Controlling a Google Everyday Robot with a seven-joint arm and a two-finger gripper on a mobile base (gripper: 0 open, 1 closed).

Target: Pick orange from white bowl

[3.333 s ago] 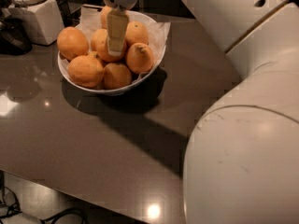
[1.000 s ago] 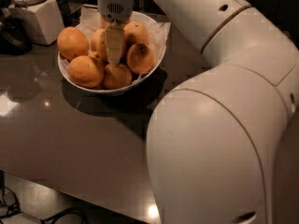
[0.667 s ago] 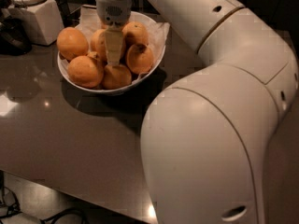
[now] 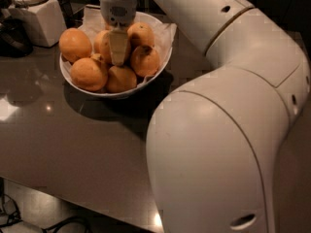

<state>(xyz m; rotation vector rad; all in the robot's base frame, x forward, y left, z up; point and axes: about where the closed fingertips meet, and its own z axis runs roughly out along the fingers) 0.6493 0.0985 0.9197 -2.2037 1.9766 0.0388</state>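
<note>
White bowl: gripper dipped inside, orange just beside it; grip state can't tell.

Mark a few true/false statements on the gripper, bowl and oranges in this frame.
1. The gripper is down among the oranges in the white bowl. True.
2. One orange lies on the table outside the bowl. False: every orange in view is in the bowl.
3. Crinkled white paper lines the bowl. True.
4. The white appliance stands inside the bowl. False: it stands outside, beside the bowl.
</note>
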